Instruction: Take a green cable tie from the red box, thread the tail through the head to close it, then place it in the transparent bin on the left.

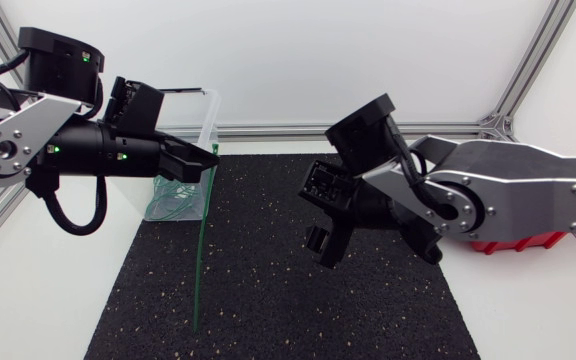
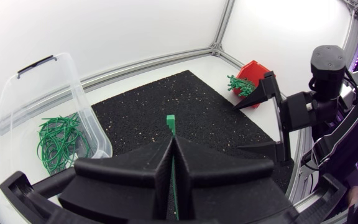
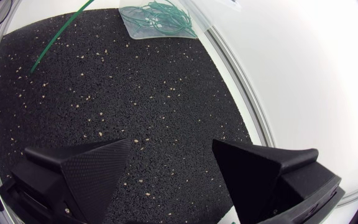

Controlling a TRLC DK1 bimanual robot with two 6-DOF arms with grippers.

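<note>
My left gripper [image 1: 204,158] is shut on a straight green cable tie [image 1: 201,250], which hangs down over the black mat with its tip near the mat. In the left wrist view the tie's end [image 2: 171,122] sticks out past the closed fingertips [image 2: 185,163]. The transparent bin [image 1: 209,112] stands just behind that gripper, with several green ties [image 2: 59,142] in it. My right gripper [image 1: 326,238] hangs open over the mat's middle, empty [image 3: 173,168], to the right of the tie. The red box [image 2: 258,70] with green ties stands at the far right, partly hidden under my right arm in the head view.
A black speckled mat [image 1: 268,300] covers the table's middle, with white table around it. An aluminium frame rail [image 1: 268,130] runs along the back edge. The bin [image 3: 135,28] lies ahead of my right gripper across the mat.
</note>
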